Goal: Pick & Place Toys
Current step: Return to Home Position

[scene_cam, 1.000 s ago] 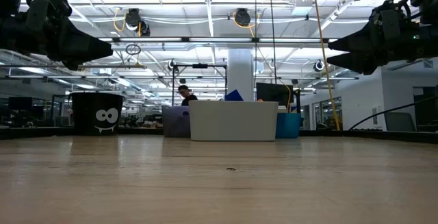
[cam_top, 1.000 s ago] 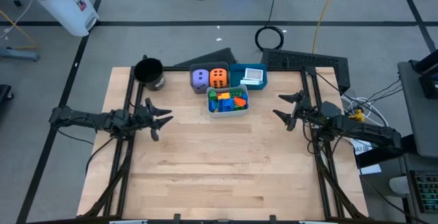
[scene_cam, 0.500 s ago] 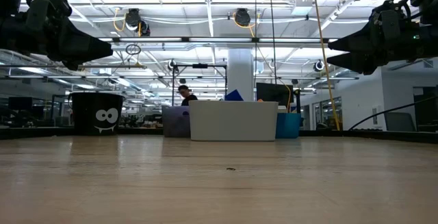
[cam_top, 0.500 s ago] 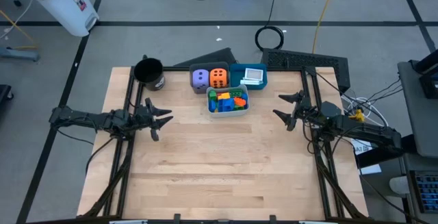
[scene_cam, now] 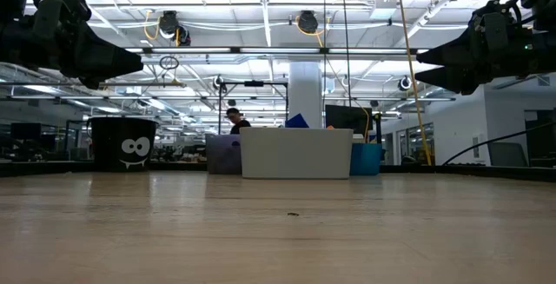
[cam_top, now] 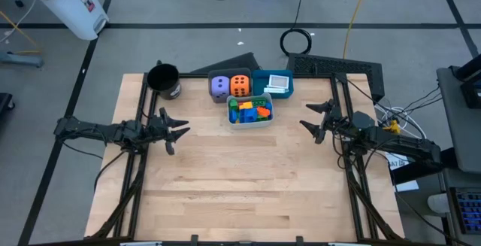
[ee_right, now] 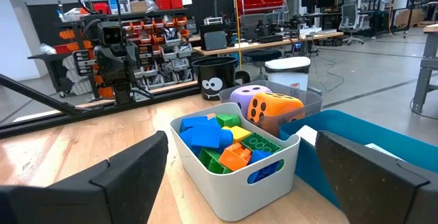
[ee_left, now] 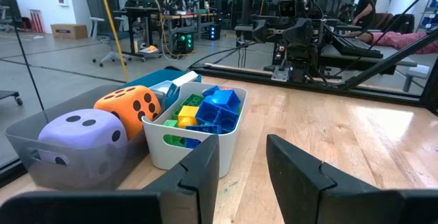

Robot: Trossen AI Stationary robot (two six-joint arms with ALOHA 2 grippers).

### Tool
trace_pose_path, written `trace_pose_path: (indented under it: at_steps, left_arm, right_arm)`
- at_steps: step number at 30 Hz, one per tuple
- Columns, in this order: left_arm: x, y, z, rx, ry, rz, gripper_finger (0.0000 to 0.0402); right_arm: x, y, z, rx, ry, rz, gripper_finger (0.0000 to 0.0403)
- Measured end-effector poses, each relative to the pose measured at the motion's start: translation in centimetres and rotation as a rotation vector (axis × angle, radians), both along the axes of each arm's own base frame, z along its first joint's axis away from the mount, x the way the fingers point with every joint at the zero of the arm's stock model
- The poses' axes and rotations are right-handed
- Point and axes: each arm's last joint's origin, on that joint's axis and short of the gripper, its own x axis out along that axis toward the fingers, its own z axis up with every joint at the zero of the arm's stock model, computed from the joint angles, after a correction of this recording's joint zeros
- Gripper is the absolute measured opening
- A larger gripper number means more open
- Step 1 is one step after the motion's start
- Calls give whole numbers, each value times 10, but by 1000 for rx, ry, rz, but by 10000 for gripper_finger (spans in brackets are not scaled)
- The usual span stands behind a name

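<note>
Toys point(cam_top: 249, 110) look all binned; homing step. Left gripper point(cam_top: 170, 132) & right gripper point(cam_top: 310, 122) spread, empty. Next: park arms only.

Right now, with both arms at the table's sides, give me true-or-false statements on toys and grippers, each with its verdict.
1. The purple die and the orange die sit side by side in one grey bin. True.
2. The left gripper is shut on a blue block. False: it is open and empty, over the left side of the table.
3. The building blocks lie in the white bin. True.
4. The black cup lies tipped over. False: it stands upright at the table's far left corner.
5. The right gripper is open and holds nothing. True.
6. The white cards lie among the dice. False: they lie in the blue bin.
</note>
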Motion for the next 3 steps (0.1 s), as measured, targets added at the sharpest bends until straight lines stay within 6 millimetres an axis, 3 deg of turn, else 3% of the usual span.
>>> trace_pose_path:
  at_steps: [3]
  left_arm:
    - [0,0,0,0,0,0,129]
  right_arm:
    - [0,0,0,0,0,0,361]
